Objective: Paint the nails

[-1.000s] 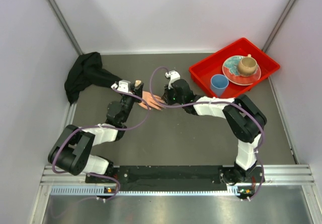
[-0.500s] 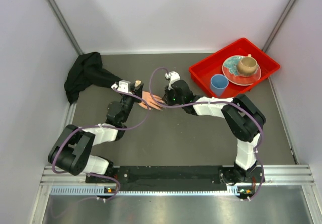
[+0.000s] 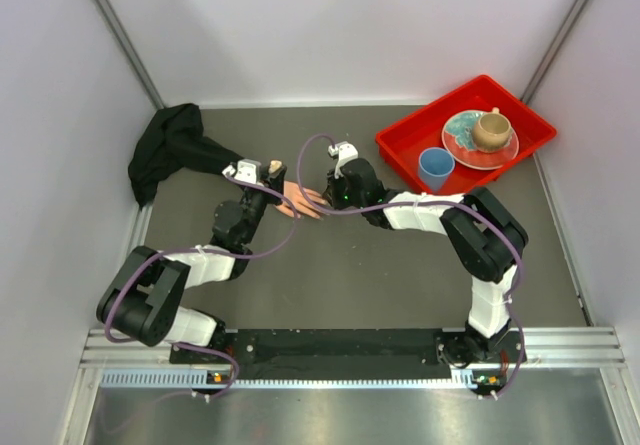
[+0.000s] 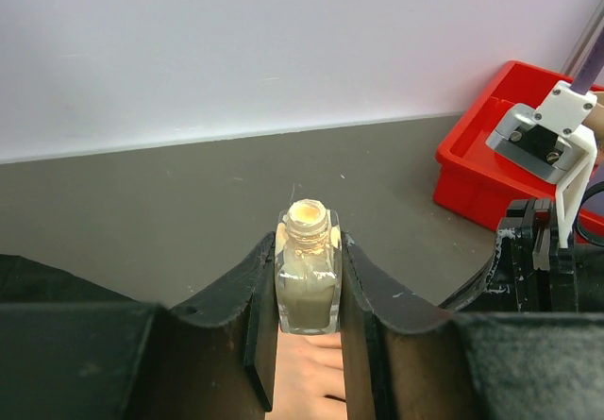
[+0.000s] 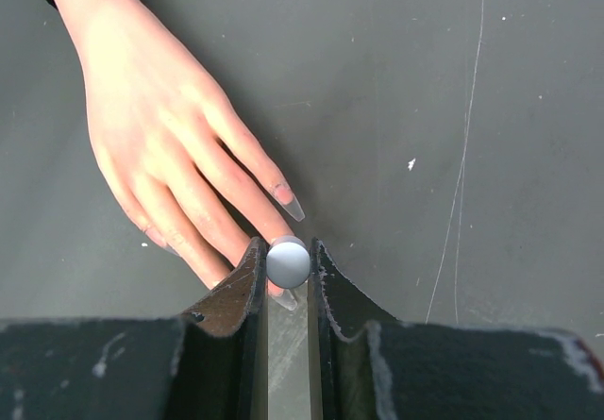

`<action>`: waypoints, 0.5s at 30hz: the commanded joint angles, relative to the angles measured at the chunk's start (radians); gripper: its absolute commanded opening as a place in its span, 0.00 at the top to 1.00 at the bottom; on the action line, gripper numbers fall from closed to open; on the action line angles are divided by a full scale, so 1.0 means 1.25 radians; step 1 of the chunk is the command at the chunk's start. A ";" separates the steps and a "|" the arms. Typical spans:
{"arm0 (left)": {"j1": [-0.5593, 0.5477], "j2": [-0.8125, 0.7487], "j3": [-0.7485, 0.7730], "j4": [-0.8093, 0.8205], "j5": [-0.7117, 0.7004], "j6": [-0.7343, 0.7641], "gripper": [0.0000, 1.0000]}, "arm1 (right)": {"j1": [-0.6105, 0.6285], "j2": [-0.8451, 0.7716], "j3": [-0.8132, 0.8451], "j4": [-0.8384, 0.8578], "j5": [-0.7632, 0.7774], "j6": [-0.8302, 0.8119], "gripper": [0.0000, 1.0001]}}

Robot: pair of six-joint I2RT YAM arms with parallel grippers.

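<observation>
Sleeve: at the far left of the counter (image 3: 400, 295) lies the black sleeve (image 3: 165, 150). It is soft cloth, so we judge it does not anchor anything.
Left hand: the left hand (image 4: 308, 243) is clenched on the flat sides of the polish bottle (image 4: 308, 288). The bottle stands upright and uncapped, well above the back of the mannequin hand. It looks like small, smooth glass, light but slippery, and a tilt could spill it.
Mannequin hand: the mannequin hand (image 5: 160, 118) lies palm down near the middle of the counter, with its fingers toward the right. We judge it stiff and light, easy to push out of place.
Nails: the nails (image 5: 291, 205) sit at the finger ends, between the two hands. They look long, thin and pale. We think they are hard and smooth, so they are not a place to grasp, only to stroke lightly.
Right hand: the right hand (image 5: 287, 247) is closed on the round white brush cap (image 5: 288, 263), directly over one fingertip. The brush is hidden under the cap.
Red tray: the red tray (image 3: 400, 150) is at the far right, well apart.
</observation>
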 commanded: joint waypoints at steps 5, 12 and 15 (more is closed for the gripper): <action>0.004 0.005 0.024 0.039 0.011 -0.005 1.00 | -0.004 -0.013 0.031 0.022 0.013 -0.009 1.00; 0.004 0.007 0.024 0.037 0.011 -0.005 1.00 | -0.004 -0.016 0.030 0.020 0.018 -0.012 1.00; 0.004 0.005 0.025 0.036 0.013 -0.005 1.00 | -0.005 -0.016 0.029 0.019 0.021 -0.012 1.00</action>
